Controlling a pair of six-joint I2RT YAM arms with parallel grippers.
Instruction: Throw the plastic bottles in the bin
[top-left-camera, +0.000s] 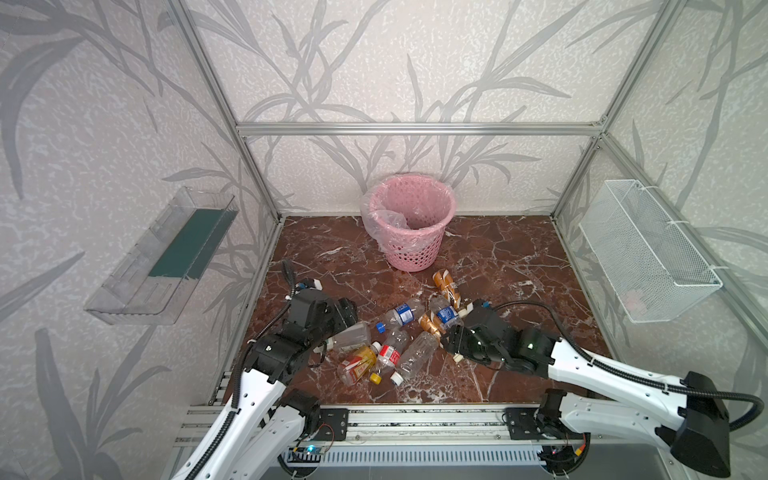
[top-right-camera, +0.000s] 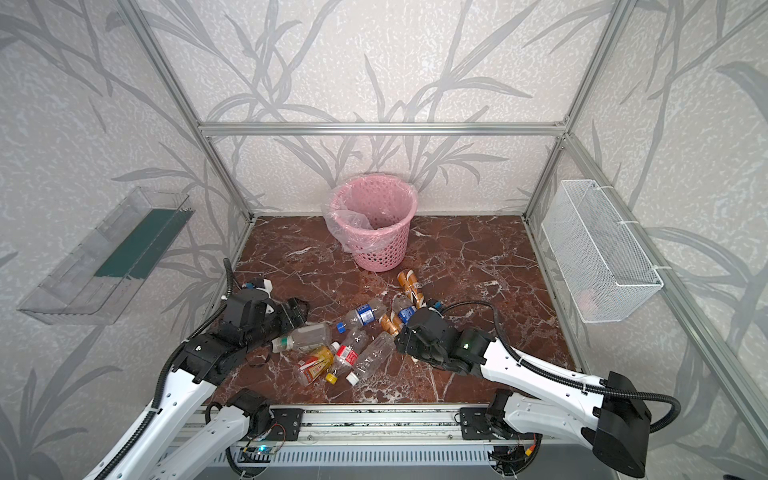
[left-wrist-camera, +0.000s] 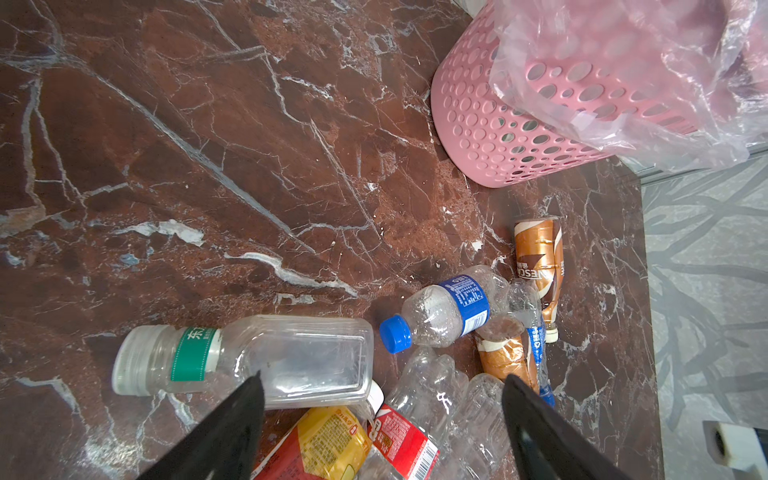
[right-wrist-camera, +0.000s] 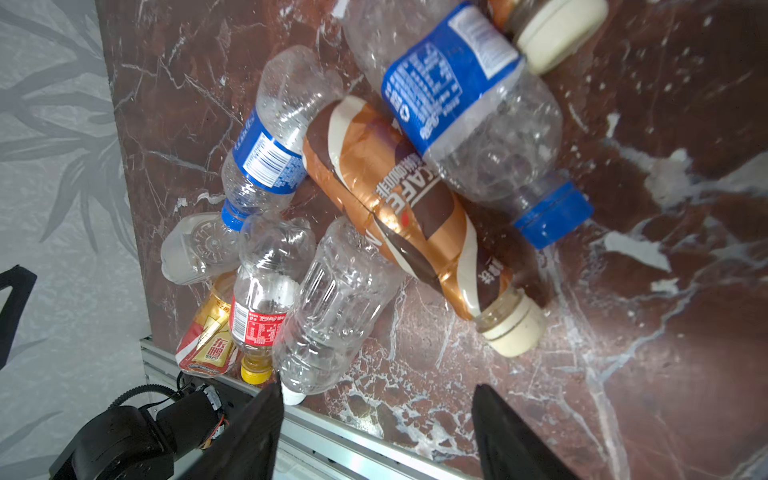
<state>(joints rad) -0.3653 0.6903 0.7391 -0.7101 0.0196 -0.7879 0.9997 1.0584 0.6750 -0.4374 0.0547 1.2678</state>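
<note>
Several plastic bottles lie in a heap on the marble floor in front of the pink bin (top-left-camera: 411, 249) (top-right-camera: 374, 249). My left gripper (left-wrist-camera: 382, 390) is open, hovering over a square clear bottle (left-wrist-camera: 291, 357) (top-left-camera: 351, 336), a red-labelled bottle (left-wrist-camera: 399, 440) and a yellow-labelled bottle (left-wrist-camera: 320, 444), holding none. My right gripper (right-wrist-camera: 378, 395) (top-left-camera: 451, 347) is open over bare floor, just short of an orange-brown bottle (right-wrist-camera: 399, 199) (top-left-camera: 430, 324) and an unlabelled clear bottle (right-wrist-camera: 336, 303). Two blue-labelled bottles (top-left-camera: 401, 314) (top-left-camera: 444, 313) lie further back. Another orange-brown bottle (top-left-camera: 446, 286) lies nearest the bin.
A clear acrylic tray (top-left-camera: 162, 257) hangs on the left wall and a white wire basket (top-left-camera: 648, 253) on the right wall. An aluminium rail (top-left-camera: 415, 419) runs along the floor's front edge. A clear bag liner (left-wrist-camera: 623, 83) droops over the bin's rim.
</note>
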